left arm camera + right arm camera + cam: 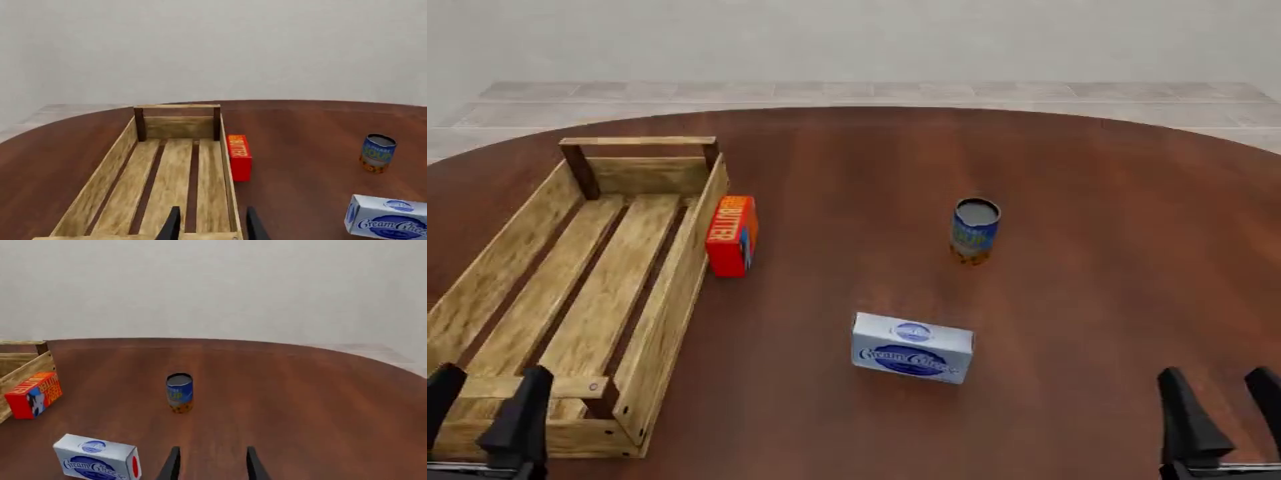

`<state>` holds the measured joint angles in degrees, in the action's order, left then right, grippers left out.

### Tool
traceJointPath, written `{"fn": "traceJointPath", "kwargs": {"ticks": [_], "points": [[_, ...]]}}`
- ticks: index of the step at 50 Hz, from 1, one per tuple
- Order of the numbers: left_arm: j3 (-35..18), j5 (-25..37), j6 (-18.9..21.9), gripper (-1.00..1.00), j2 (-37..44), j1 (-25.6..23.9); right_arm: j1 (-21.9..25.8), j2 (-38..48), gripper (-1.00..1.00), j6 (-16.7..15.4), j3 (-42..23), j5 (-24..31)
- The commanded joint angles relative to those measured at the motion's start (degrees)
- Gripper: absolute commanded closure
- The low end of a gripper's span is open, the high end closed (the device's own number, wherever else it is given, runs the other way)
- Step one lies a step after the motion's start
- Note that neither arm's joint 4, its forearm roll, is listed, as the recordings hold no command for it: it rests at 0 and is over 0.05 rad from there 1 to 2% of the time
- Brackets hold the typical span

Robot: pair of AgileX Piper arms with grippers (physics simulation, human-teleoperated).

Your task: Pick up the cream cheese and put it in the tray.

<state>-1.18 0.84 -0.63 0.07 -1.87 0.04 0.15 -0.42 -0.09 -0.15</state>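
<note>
The cream cheese [912,347] is a pale blue-white box with a dark blue oval logo, lying on the brown table near the front middle; it also shows in the left wrist view [388,217] and the right wrist view [97,457]. The tray [507,262], a light-wood slatted crate, lies along the table's left side and is empty [107,170]. My left gripper [483,405] is open over the tray's near end. My right gripper [1220,402] is open at the front right, well apart from the cream cheese. Neither holds anything.
A red-orange butter box [731,235] stands against the tray's right wall [239,156]. A blue can [974,229] stands upright beyond the cream cheese, near the table's middle [179,392]. A tiled floor and pale wall lie past the round table's far edge.
</note>
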Motion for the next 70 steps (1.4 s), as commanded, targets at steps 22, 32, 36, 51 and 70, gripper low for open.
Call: {"fn": "traceJointPath", "kwargs": {"ticks": [22, 32, 36, 51, 70], "points": [[-12.48, 7.97, -1.02, -1.00, 4.30, -2.38, 2.19, 0.78, -1.00, 0.33, -0.14, -0.12], [-20.14, 12.76, -0.85, -1.00, 9.91, -8.55, 2.20, 1.40, -1.00, 0.65, -0.13, -0.39], [-22.42, 13.46, -0.71, -1.00, 12.75, -11.66, 2.43, 1.81, -1.00, 0.82, -0.11, -0.61], [-27.60, 8.60, 0.45, -1.00, 25.88, -20.75, 2.77, 2.25, -1.00, 1.27, -0.10, -0.86], [-34.49, 1.55, 3.01, -1.00, 44.29, -29.94, 3.62, 3.78, -1.00, 1.06, -0.08, -1.73]]}}
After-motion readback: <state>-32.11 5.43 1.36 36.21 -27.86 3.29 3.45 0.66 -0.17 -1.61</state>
